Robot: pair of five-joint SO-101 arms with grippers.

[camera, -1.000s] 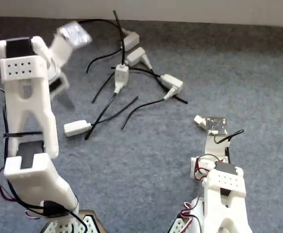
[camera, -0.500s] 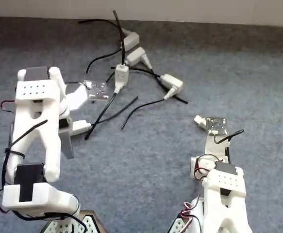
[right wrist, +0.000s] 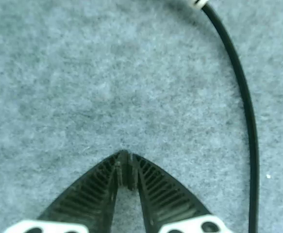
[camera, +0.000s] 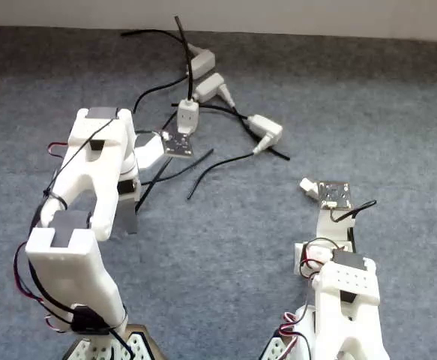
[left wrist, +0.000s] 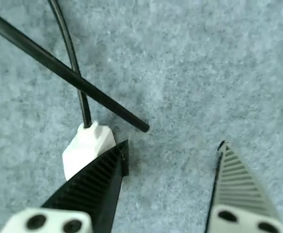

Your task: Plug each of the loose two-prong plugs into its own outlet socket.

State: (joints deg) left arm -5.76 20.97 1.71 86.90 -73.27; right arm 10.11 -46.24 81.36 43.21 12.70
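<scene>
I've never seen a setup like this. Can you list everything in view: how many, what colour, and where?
white plug and socket pieces: four, white, clustered at the far middle of the carpet
lone white piece: one, white, on the carpet beside one finger of the left end effector, not between the fingers
black cables: several, black, attached to the pieces and crossing among them
carpet: one, grey, under everything
left arm: one, white, bent over next to the cluster
right arm: one, white, at the near right
left end effector: one, dark fingers, open, close above the carpet
right end effector: one, black fingers, shut, above bare carpet
</scene>
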